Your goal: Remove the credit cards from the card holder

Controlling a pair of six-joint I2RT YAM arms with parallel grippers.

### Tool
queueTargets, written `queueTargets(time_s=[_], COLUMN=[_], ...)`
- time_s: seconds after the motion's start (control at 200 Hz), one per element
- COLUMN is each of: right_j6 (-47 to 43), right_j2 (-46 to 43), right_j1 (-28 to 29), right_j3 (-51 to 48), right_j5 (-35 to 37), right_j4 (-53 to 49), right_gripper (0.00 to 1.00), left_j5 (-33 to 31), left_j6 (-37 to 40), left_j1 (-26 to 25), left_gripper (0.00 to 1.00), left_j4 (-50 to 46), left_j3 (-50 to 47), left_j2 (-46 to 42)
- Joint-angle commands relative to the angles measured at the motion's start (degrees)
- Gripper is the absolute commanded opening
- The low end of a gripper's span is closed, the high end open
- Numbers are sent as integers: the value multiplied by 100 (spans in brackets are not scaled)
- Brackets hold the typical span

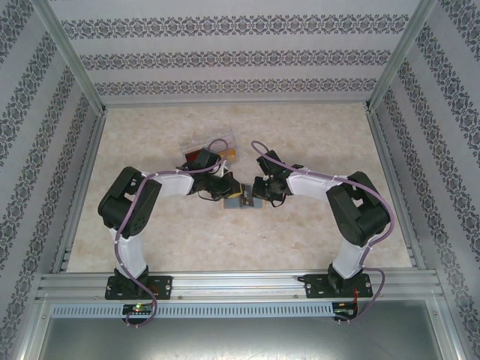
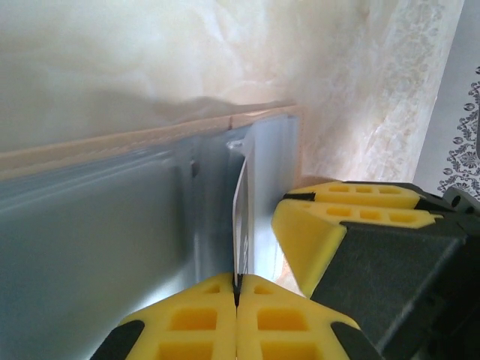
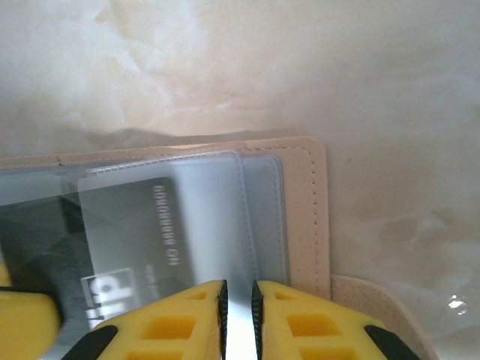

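**Dark card pinched at the open card holder**

The card holder is laid open on the table between the two arms, near the middle, with a clear box just behind it. The left fingers are pressed together on the thin edge of a dark card with pale marks, which is seen partly under the holder's clear pocket. The right fingers are only part shut over the holder, with an open gap between them. An orange-yellow piece is seen in the clear box; whether it is a card cannot be told.
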Motion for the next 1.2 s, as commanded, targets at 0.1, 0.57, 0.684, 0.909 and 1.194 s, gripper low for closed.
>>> queueTargets(time_s=[0.1, 0.57, 0.684, 0.909, 1.194], right_j6=[-22, -209, 146, 398, 898], right_j2=[40, -1620, -1520, -1113, -929], right_j1=[-115, -548, -711, -913, -1131], right_j3=[-152, -422, -291, 462, 713], right_j5=[53, -2246, -3022, -4203, -5039], right_j4=[-275, 1144, 1778, 2325, 3153], right_gripper=[21, 60, 68, 73, 55], left_j5=[-200, -298, 379, 1380, 1829], left_j6=[427, 1685, 1439, 876, 471], left_j1=[265, 872, 916, 937, 954], left_gripper=[1, 0, 0, 0, 0], left_j4=[-279, -1535, -1175, -442, 78], left_j3=[-235, -57, 80, 371, 480], left_j2=[-571, -2176, -2334, -2425, -2407])
